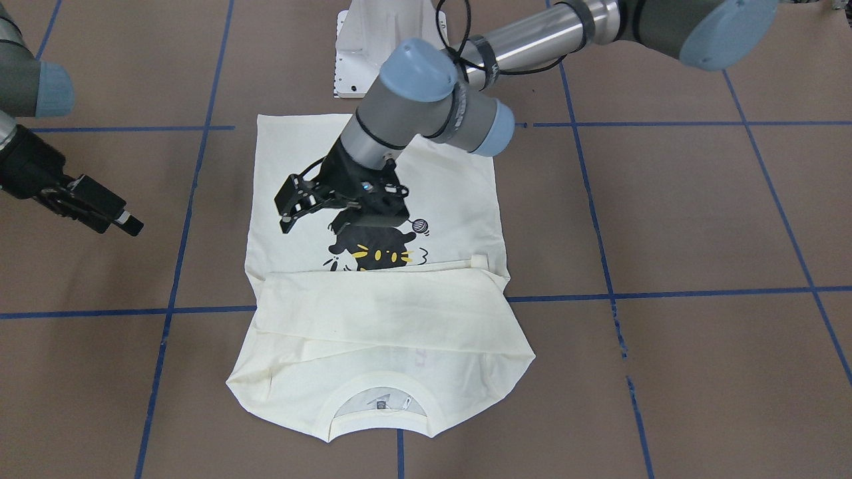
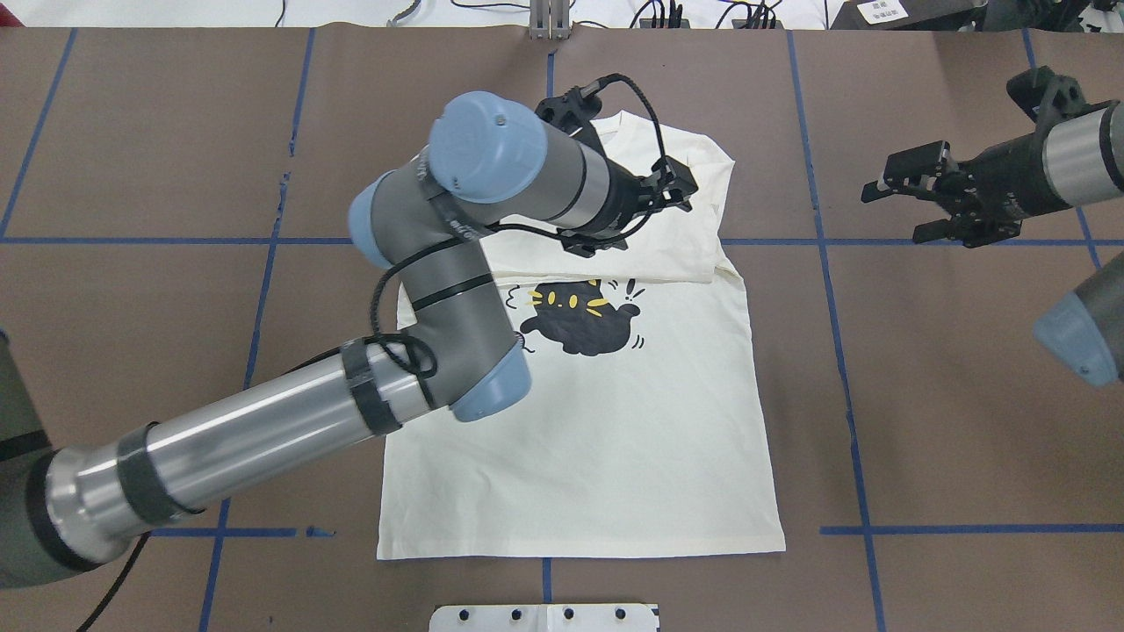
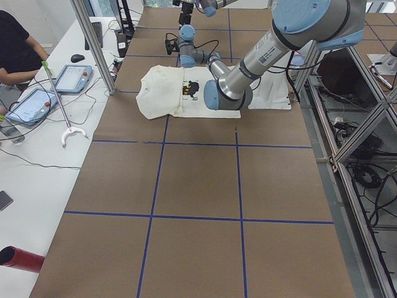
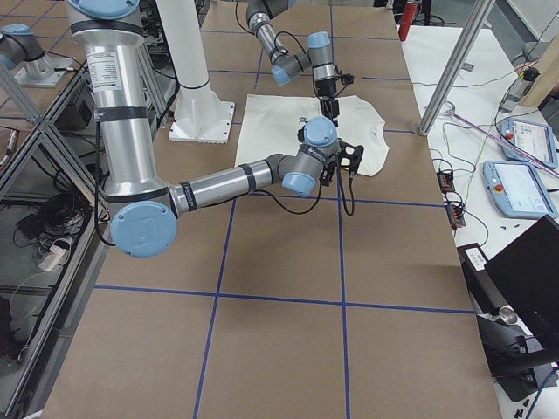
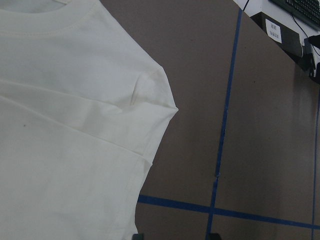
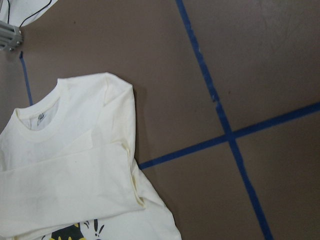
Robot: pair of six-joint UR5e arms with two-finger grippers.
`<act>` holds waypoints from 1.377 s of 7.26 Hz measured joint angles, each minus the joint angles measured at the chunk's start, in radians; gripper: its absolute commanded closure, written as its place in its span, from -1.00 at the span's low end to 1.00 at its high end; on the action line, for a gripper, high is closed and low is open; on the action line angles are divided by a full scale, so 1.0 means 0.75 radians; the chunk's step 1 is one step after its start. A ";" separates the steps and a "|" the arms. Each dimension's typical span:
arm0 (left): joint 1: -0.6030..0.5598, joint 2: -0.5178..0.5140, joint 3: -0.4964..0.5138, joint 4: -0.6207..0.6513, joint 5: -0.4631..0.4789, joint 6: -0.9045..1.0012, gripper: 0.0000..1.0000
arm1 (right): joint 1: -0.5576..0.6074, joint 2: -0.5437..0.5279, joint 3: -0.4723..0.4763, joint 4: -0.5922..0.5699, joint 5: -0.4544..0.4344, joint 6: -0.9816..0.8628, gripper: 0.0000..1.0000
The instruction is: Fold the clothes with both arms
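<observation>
On the brown table [image 2: 966, 395], the cream T-shirt [image 2: 615, 439] lies cat-print up, sleeves folded across its chest and collar at 12 o'clock. The left gripper [image 2: 685, 189] hangs over the folded sleeves, jaws parted, seemingly empty. The right gripper [image 2: 891, 211], off the cloth at 2 o'clock, is spread wide and holds nothing.

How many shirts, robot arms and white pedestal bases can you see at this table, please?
Cream long-sleeved T-shirt: 1
Robot arms: 2 (left arm, right arm)
White pedestal base: 1
Total: 4
</observation>
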 measured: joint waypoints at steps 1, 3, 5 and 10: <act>-0.006 0.159 -0.242 0.065 -0.018 0.002 -0.72 | -0.145 -0.038 0.079 -0.006 -0.113 0.096 -0.99; -0.015 0.412 -0.533 0.102 -0.063 -0.003 -0.90 | -0.545 -0.114 0.225 -0.089 -0.525 0.246 -0.93; -0.022 0.561 -0.654 0.119 -0.110 -0.007 -0.90 | -0.999 -0.131 0.348 -0.351 -1.006 0.399 -0.73; -0.026 0.633 -0.662 0.122 -0.119 -0.019 -0.90 | -1.363 -0.206 0.483 -0.716 -1.303 0.701 -0.43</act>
